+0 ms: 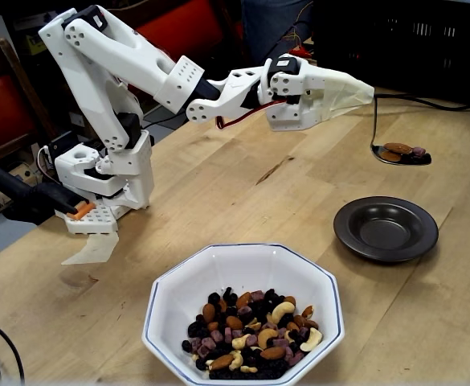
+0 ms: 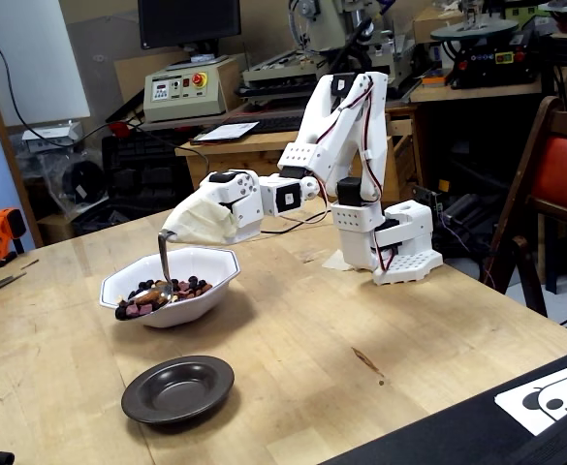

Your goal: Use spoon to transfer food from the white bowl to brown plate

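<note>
White arm stretched out over the wooden table (image 1: pixel 218 185), base near one table edge. Gripper (image 1: pixel 361 95) wrapped in a pale cloth-like cover, so cannot tell whether the fingers are spread or pressed together; only the thin handle of the spoon (image 1: pixel 398 154) seen emerging from the cover tip and hanging down, in both fixed views (image 2: pixel 163 276).

Spoon bowl roughly level and loaded with food (image 1: pixel 402 150): a brown almond and a purple-pink cube visible on it. In a fixed view, loaded spoon held in the air beyond the brown plate (image 1: pixel 386 228), apart from it, towards the far right edge of the table. In a fixed view, spoon bowl (image 2: pixel 140 304) seen in front of the near wall of the white bowl (image 2: pixel 210 271), above and behind the brown plate (image 2: pixel 177 388); exact height over the table not clear.

White bowl (image 1: pixel 178 297) near the front edge of the table in a fixed view, holding a heap of almonds, cashews, raisins and purple-pink cubes (image 1: pixel 251 334). Brown plate empty, resting flat on the table beside the bowl, well apart from the arm's base.
</note>
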